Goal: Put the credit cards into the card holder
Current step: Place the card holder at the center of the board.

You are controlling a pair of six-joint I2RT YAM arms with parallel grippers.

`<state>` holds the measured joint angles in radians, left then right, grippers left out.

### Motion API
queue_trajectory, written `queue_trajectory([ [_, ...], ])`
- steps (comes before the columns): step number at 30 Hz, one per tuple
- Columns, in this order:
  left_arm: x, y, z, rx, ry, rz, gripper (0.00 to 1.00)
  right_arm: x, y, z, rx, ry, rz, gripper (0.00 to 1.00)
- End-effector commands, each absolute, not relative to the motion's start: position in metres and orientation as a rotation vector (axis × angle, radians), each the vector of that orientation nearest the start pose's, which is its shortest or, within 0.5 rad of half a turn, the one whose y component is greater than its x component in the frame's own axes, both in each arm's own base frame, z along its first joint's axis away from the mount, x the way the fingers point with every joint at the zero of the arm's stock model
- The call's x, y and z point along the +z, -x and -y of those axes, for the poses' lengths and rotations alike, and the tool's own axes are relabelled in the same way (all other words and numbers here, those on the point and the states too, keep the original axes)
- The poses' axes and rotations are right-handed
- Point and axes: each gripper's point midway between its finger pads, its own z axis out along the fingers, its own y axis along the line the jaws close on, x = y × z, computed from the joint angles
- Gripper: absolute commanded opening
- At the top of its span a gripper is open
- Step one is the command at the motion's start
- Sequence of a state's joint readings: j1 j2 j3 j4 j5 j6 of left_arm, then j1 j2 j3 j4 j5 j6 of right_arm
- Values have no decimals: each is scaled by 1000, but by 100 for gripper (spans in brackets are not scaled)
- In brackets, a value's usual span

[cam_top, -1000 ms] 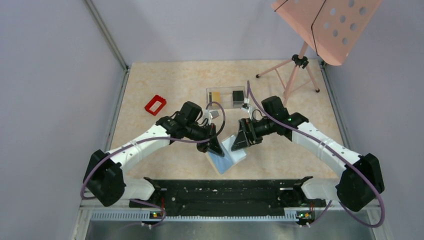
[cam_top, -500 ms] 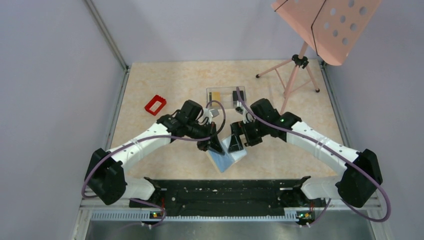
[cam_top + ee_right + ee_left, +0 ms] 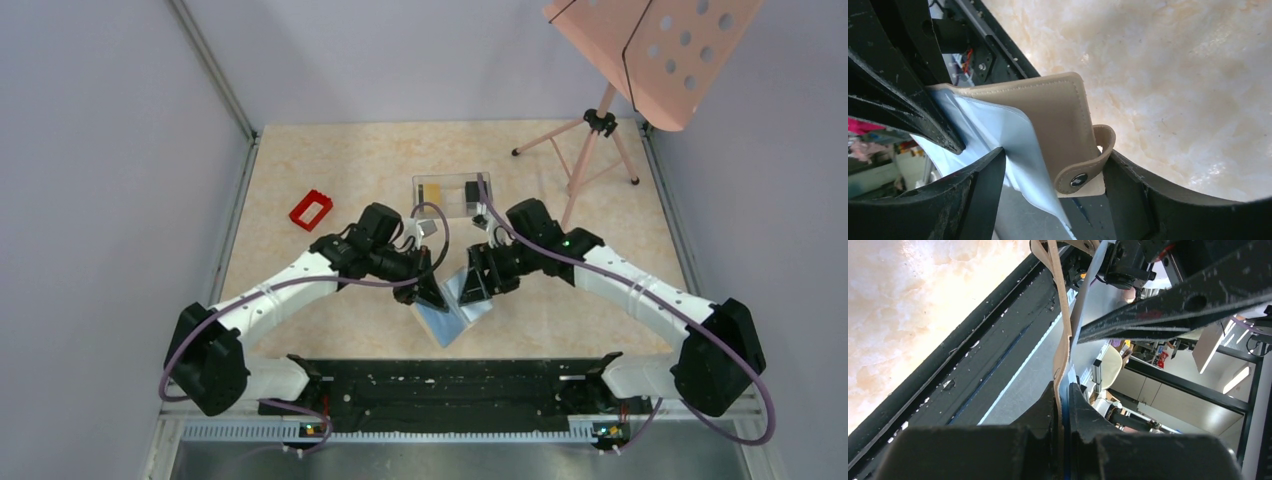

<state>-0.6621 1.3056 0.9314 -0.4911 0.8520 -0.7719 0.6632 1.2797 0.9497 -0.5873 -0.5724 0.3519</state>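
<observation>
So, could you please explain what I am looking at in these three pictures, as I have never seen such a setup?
These are two robot arms bolted to a table, each ending in a two-finger gripper. The wide picture comes from a fixed camera above and behind them. The other two come from a camera on each wrist, looking along that arm's own gripper. The left gripper is clamped on one edge of the open tan card holder, whose blue lining shows. The right gripper has its jaws spread wide around the flap with the snap. Farther back are a clear box holding yellow and black credit cards, a red frame and a tripod.
</observation>
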Motion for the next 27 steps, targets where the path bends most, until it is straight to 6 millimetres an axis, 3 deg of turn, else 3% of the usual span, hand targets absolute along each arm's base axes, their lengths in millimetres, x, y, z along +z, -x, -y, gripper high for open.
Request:
queue_trajectory([
  [1, 218, -126, 299, -1717, -427, -2577, 0, 174, -169, -269, 1322, 640, -2406, 69],
  [9, 241, -115, 298, -1811, -545, -2436, 0, 174, -162, -263, 1436, 648, -2383, 81],
  [13, 252, -110, 296, -1847, -597, -2379, 0, 181, -154, -268, 1545, 677, -2342, 80],
  [17, 251, -108, 295, -1845, -597, -2378, 0, 196, -145, -274, 1678, 728, -2258, 59],
  [22, 243, -110, 295, -1820, -577, -2401, 0, 198, -144, -273, 1694, 734, -2228, 3],
  [27, 237, -114, 295, -1770, -571, -2421, 3, 197, -148, -270, 1658, 688, -2235, 0],
])
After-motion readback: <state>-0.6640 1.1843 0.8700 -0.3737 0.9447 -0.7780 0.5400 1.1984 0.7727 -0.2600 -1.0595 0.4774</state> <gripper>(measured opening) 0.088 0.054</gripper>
